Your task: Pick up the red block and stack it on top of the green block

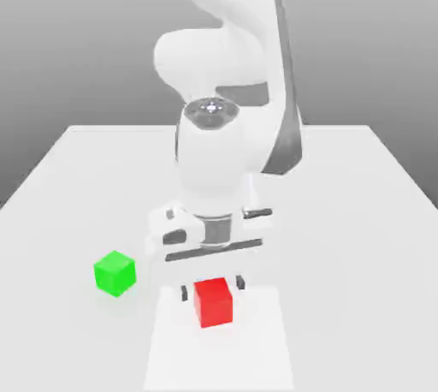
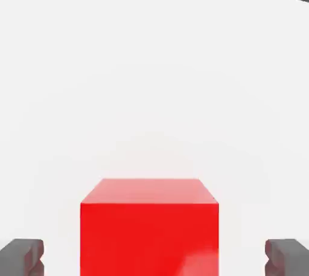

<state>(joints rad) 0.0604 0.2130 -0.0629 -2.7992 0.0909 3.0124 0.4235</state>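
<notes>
My arm folded down, end effector wide open

My white arm [image 1: 224, 65] bends forward and my wrist points straight down; my end effector [image 1: 211, 288] hangs low with its two dark fingertips [image 2: 23, 257] spread far apart, gripping nothing between them.

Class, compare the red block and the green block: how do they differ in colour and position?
The red block is red; the green block is green. The red block sits between the open gripper fingers; the green block stands apart, toward the exterior view's left. Both are similar-sized cubes resting on the table.
</notes>
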